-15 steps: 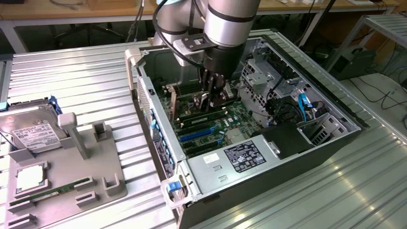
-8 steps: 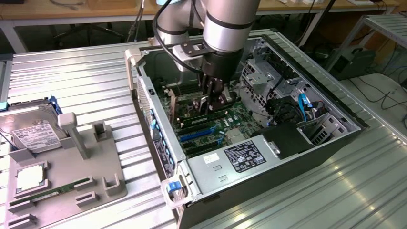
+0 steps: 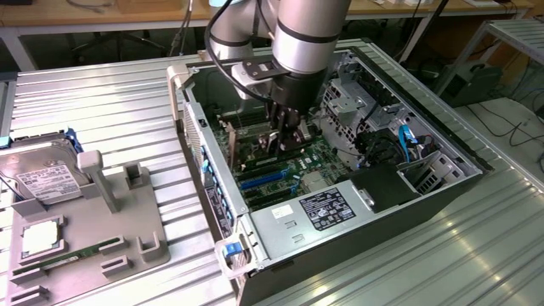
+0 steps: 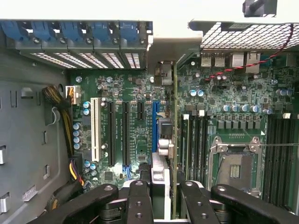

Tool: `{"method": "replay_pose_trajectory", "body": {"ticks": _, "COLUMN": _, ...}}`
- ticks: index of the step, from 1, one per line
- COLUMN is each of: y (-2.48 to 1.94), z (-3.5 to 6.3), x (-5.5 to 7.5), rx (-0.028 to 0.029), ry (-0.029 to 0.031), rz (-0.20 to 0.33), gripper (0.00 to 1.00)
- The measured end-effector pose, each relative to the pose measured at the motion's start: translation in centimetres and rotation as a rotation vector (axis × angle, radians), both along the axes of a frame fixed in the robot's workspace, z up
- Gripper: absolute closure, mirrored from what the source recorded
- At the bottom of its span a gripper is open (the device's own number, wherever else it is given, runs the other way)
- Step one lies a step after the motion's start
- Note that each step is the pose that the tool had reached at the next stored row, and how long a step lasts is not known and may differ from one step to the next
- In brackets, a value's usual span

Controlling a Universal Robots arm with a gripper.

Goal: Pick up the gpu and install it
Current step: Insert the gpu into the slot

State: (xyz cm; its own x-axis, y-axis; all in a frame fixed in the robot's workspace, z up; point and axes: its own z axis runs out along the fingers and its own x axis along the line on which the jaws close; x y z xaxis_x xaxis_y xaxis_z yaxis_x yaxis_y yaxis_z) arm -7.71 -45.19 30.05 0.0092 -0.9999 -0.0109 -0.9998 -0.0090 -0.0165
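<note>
Two dark fingers [image 4: 138, 196] of the end effector [image 4: 162, 186] sit nearest the wrist camera. They are drawn in narrow and clamped on the gpu [image 4: 173, 135]. We see the card almost edge-on, as a thin green line with a silvery part on one face. We judge it is held upright like this so that its contact edge faces down toward the slots and its flat faces stay clear of neighbouring parts.

Below the card lies the motherboard [image 4: 219, 93]. The card runs parallel to the blue slot [image 4: 154, 126] and close beside it, with black slots and a white slot [image 4: 95, 130] farther off. We cannot tell whether the card's lower edge touches the blue slot or hangs just above it. On the card's other side sits the open processor socket [image 4: 233, 168], near but apart from it. Beyond the slots, the card's far end points at the row of blue-latched rear openings [image 4: 74, 30], where a bracket would sit.

In the exterior view, the end effector [image 3: 289, 137] reaches down into the computer case [image 3: 459, 153]. The case lies on its side with its panel off, so the board faces up and the arm can work from above. The power supply [image 3: 327, 207] fills the near end of the case.

Well apart, toward the exterior view's left, a grey holder [image 3: 127, 223] stands on the ribbed metal table [image 3: 102, 102]. It carries a hard drive [image 3: 42, 175], a processor [image 3: 41, 237] and a memory stick [image 3: 72, 258], each in its own recess.
</note>
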Motion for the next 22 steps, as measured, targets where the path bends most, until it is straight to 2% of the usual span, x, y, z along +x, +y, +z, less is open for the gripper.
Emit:
{"method": "replay_pose_trajectory", "body": {"ticks": 5, "y": 0.0, "z": -0.93, "x": 0.0, "rx": 0.0, "ry": 0.0, "rz": 0.0, "gripper": 0.72}}
{"method": "replay_pose_trajectory", "body": {"ticks": 15, "y": 0.0, "z": -2.13, "x": 0.0, "rx": 0.0, "ry": 0.0011, "rz": 0.0, "gripper": 0.72}}
{"method": "replay_pose_trajectory", "body": {"ticks": 22, "y": 0.0, "z": -2.6, "x": -0.2, "rx": -0.0001, "ry": 0.0016, "rz": 0.0, "gripper": 0.72}}
